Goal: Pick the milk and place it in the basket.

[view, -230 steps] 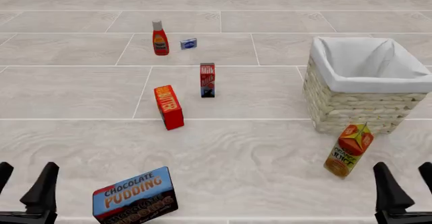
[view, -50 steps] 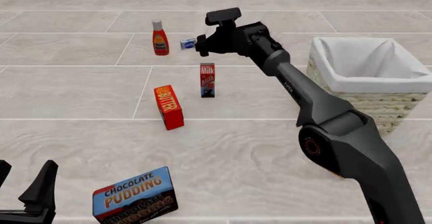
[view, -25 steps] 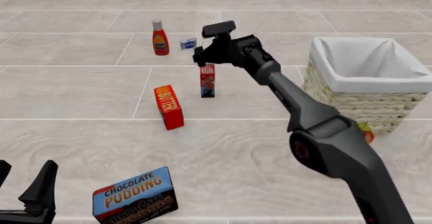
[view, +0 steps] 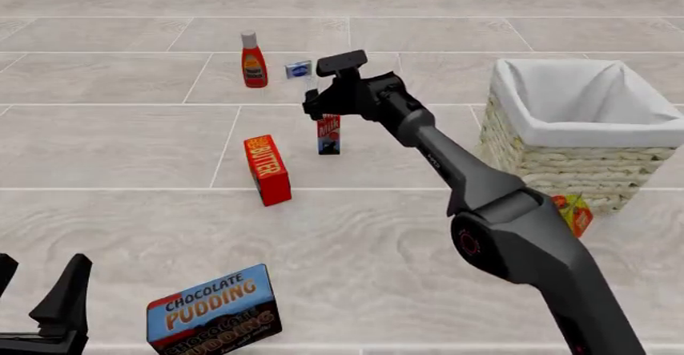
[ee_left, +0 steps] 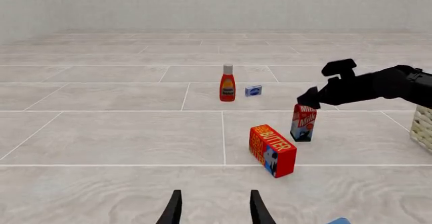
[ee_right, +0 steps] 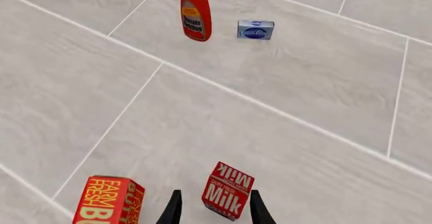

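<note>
The right hand point(view: 320, 108) hangs open just above the upright milk point(view: 328, 135), its fingers straddling the carton top without gripping. The butter box point(view: 267, 169) stands near-left, the ketchup bottle point(view: 253, 61) farther off; the basket point(view: 577, 143) sits well right. The left hand point(view: 43, 311) rests open.

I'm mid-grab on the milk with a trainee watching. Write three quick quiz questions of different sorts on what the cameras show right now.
1. True or false: the milk already lies inside the basket.
2. Multiple choice: which arm reaches over the milk? A) left B) right C) both
3. Fill in: the red box standing nearest the milk reads "____".

Key
1. False: it stands upright on the floor, with the right gripper open around its top.
2. B: the left gripper sits open, at the near left.
3. Butter: the butter box.
</note>
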You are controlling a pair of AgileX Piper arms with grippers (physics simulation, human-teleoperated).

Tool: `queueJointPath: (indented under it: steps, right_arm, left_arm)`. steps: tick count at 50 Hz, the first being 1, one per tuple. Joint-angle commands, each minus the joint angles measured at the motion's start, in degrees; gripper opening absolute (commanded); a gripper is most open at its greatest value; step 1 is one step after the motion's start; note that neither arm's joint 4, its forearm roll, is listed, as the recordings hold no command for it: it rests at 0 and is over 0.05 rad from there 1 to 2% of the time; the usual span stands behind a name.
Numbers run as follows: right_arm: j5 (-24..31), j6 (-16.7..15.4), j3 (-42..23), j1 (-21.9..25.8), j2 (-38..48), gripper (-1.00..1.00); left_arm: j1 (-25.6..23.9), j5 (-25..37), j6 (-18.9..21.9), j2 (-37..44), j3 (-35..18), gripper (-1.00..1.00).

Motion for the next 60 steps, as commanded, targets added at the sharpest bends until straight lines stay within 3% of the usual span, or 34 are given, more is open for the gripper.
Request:
queueJointPath:
  steps: [1, 19, 37, 60]
  right_arm:
    - [-1.0, 0.1, 0.5, -0.1, 1.2, 1.00]
    - [0.4, -0.7, -3.6, -0.9, 4.7, 1.00]
    - [-3.0, -0.5, 1.5, -0.5, 3.2, 1.00]
    - [-4.4, 0.0, 2.6, -0.4, 4.4, 1.00]
  left_arm:
    - [0.0, 0.0, 0.0, 0.0, 0.0, 1.00]
    - [0.0, 0.0, 0.0, 0.0, 0.0, 1.00]
    - [0.0, 0.0, 0.0, 0.0, 0.0, 1.00]
    - [0.0, 0.0, 0.0, 0.0, 0.0, 1.00]
